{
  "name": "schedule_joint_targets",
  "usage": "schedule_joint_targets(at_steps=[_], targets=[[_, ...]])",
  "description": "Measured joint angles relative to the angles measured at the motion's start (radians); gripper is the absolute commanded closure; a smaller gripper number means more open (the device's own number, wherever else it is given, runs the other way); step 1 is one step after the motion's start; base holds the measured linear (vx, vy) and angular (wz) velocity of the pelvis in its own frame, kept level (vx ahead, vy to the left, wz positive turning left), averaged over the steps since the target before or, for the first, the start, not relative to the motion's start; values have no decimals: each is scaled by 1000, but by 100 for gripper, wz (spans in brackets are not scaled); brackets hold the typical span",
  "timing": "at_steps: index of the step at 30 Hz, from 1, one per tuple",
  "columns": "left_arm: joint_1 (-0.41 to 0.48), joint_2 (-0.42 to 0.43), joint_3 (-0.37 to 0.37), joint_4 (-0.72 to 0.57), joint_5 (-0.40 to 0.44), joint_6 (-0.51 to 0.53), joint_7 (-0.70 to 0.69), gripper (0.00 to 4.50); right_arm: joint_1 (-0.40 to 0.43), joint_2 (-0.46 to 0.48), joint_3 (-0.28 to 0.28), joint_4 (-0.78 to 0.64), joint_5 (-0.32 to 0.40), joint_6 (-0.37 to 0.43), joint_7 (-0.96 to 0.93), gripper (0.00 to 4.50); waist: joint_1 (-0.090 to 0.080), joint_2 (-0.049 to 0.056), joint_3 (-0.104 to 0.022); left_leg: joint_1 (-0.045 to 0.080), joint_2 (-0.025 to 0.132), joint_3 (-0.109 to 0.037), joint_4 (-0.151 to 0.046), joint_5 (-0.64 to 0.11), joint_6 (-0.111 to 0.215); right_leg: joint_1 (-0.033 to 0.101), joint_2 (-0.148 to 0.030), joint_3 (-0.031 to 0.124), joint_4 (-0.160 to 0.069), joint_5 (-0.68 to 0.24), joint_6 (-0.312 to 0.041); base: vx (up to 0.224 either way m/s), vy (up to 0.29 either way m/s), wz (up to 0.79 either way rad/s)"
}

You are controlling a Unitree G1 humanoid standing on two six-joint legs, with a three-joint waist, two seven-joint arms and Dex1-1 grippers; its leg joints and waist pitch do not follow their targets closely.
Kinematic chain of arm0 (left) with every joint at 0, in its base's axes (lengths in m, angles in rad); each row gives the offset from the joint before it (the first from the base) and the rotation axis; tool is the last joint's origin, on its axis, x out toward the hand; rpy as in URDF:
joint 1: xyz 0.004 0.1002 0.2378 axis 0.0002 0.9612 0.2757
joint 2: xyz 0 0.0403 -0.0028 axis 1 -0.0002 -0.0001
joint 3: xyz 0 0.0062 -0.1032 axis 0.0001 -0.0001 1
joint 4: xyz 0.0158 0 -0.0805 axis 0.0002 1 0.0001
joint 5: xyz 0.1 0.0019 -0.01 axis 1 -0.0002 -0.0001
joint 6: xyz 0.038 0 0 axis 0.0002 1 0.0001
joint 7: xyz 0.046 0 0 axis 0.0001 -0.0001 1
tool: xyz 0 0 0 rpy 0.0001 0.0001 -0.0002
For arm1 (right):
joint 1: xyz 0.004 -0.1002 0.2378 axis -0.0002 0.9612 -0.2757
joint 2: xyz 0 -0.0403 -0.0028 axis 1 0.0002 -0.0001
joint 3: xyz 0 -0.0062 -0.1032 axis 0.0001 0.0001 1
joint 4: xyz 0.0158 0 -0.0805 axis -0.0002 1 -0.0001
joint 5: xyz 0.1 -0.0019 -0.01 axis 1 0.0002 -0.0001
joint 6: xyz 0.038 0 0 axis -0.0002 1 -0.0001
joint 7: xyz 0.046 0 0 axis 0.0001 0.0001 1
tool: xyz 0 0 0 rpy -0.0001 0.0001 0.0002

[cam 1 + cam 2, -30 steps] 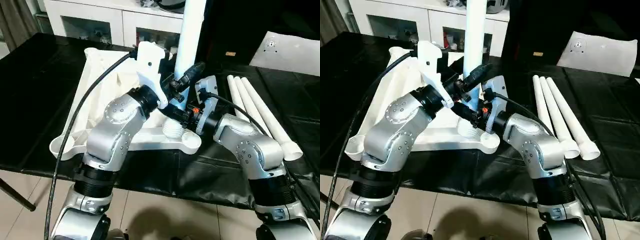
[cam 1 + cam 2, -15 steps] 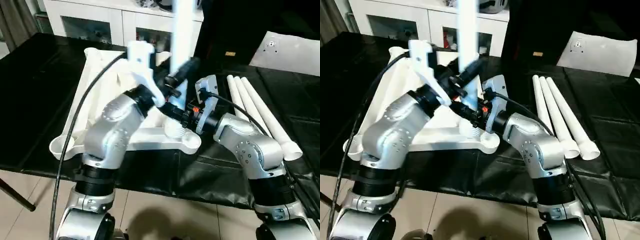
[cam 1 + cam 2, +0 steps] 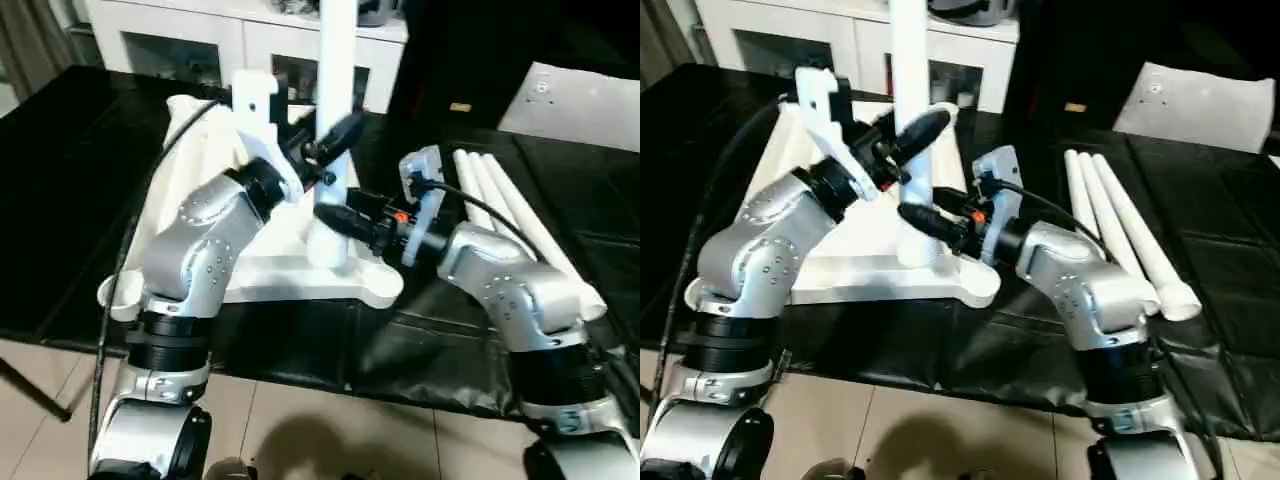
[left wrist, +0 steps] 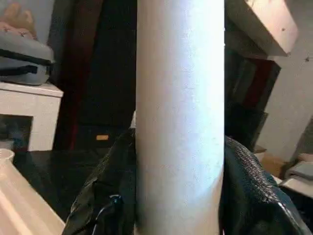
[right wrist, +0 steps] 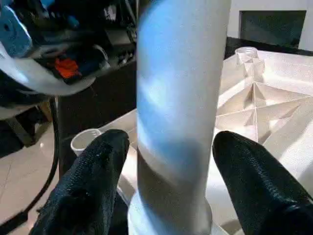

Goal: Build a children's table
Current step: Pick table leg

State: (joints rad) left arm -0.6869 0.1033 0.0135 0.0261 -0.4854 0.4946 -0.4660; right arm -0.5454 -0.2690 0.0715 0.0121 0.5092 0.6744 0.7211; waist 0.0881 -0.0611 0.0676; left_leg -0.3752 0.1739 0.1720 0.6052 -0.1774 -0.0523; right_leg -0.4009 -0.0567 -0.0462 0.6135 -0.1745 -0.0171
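The left gripper [image 3: 322, 152] pinches the upright leg [image 3: 335, 90] partway up, while the right gripper [image 5: 171, 181] sits spread around its base beside the near corner socket [image 5: 168, 227] of the upturned tabletop [image 3: 195, 150]. If the leg tilts, it could jam. 3 spare legs [image 3: 510, 215] lie nearby.

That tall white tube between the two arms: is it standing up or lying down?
Standing up. The leg is held upright beside the near corner of the upturned tabletop, with the left pincer shut on it higher up.
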Motion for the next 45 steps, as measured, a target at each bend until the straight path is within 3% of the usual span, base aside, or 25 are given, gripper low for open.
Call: schedule_joint_targets(at_steps=[10,11,15,16,24,38,41,42,45], targets=[[-20,42,-55,1,-27,39,-140,266,-9,-63,16,39,-1,18,99,125,-3,0,0,1,0,0,0,0,0,0,0,0,1,0,0,0,0,0],[-20,45,-61,1,-27,40,-149,266,-9,-62,17,41,0,19,107,153,-2,0,0,1,0,0,0,0,0,0,0,0,1,0,0,0,0,0],[-20,50,-73,0,-31,43,-184,266,-18,-62,25,45,8,19,138,179,-2,0,0,1,0,0,0,0,0,0,0,0,1,0,0,0,0,0],[-21,52,-78,0,-31,43,-190,266,-22,-62,27,50,8,19,140,203,-2,0,0,1,0,0,0,0,0,0,0,0,1,0,0,0,0,0],[-25,67,-94,0,-30,43,-224,266,-36,-61,44,70,7,19,173,257,-1,0,0,1,0,0,0,0,0,0,0,0,1,0,0,0,0,0],[-29,72,-106,0,-27,48,-241,266,-36,-60,49,78,0,11,191,261,-1,0,0,1,0,0,0,0,0,0,0,0,1,0,0,0,0,0],[-30,50,-80,0,-36,68,-234,266,-32,-58,43,78,0,-3,191,261,-1,1,0,1,0,0,0,0,0,0,0,0,1,0,-1,0,0,0],[-29,44,-67,0,-46,80,-228,210,-29,-57,40,77,1,-7,191,261,-1,1,0,1,0,0,1,0,0,0,0,0,1,0,-1,0,0,0],[-29,-11,-11,-14,-192,161,-225,176,1,-35,34,59,1,-31,187,262,1,2,0,0,0,0,1,0,0,0,0,0,1,1,-1,0,0,0]])
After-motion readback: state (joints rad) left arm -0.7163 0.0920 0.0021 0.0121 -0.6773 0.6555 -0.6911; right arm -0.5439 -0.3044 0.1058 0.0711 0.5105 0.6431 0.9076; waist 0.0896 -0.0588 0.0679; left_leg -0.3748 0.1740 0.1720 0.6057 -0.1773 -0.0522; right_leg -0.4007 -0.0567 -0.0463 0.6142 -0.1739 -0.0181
